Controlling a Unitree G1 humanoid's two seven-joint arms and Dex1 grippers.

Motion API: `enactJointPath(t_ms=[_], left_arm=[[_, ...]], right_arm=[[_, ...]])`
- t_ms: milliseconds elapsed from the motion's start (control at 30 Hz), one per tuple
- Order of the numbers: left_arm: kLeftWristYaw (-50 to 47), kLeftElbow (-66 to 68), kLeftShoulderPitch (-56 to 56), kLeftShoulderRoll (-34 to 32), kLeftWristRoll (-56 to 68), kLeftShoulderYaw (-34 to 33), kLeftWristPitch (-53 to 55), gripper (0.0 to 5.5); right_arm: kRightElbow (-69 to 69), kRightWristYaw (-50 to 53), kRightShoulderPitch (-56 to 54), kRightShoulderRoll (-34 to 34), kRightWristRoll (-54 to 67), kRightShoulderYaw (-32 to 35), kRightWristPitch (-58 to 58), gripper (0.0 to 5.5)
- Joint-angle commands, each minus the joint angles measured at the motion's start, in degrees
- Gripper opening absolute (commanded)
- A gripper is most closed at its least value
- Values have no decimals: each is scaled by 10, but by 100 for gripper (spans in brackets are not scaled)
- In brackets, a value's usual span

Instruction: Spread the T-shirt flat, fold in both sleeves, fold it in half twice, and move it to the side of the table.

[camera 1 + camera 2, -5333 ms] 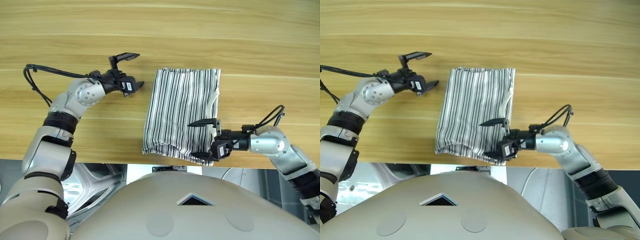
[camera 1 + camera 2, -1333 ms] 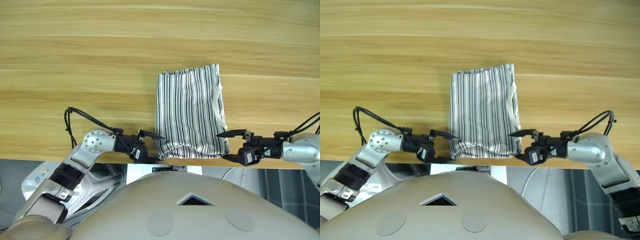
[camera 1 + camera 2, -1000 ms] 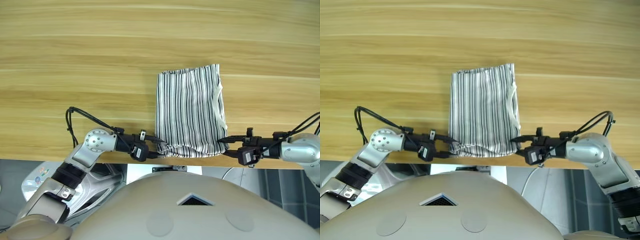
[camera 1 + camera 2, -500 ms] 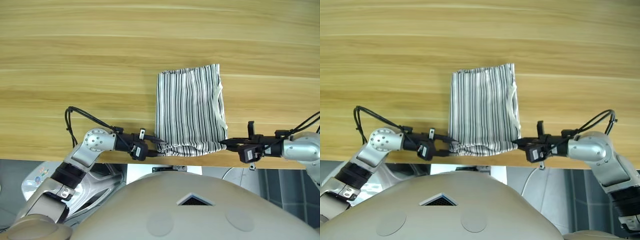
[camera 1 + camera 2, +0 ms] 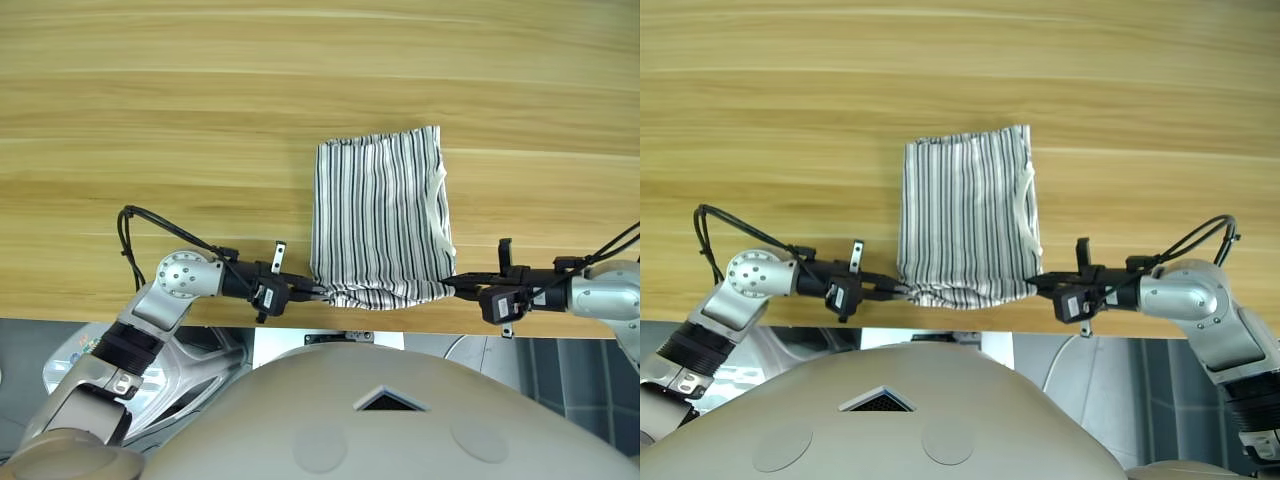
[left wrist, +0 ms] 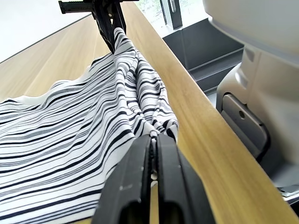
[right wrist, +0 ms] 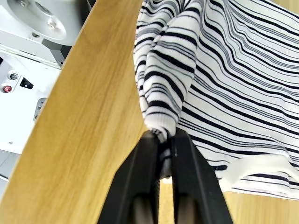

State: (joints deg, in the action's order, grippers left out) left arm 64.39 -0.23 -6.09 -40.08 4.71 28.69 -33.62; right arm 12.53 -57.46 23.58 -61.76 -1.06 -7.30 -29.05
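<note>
1 striped T-shirt (image 5: 380,215), 1 wood tbl (image 5: 150,100)

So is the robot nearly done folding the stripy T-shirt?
Partway. Done: the T-shirt lies on the table as a narrow stripy rectangle, no sleeves sticking out. In hand: the left hand and right hand each pinch a near corner at the table's edge. Left: probably folding that end over, then moving it to the side.
</note>
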Motion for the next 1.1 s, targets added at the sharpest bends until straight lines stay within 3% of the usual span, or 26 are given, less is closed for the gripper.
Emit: enactJointPath(t_ms=[33, 300, 667, 1100], left_arm=[[3, 3, 9, -2, -3, -2, 2, 1], [17, -28, 14, -22, 35, -22, 7, 0], [66, -55, -10, -102, 163, -135, -20, 0], [115, -84, -45, -93, 254, -182, -16, 0]], right_arm=[[7, -4, -9, 1, 1, 0, 4, 12], [13, -7, -1, -11, 16, 19, -11, 12], [-7, -28, 16, -41, 66, 93, -41, 12], [36, -48, 45, -38, 112, 131, -58, 11]])
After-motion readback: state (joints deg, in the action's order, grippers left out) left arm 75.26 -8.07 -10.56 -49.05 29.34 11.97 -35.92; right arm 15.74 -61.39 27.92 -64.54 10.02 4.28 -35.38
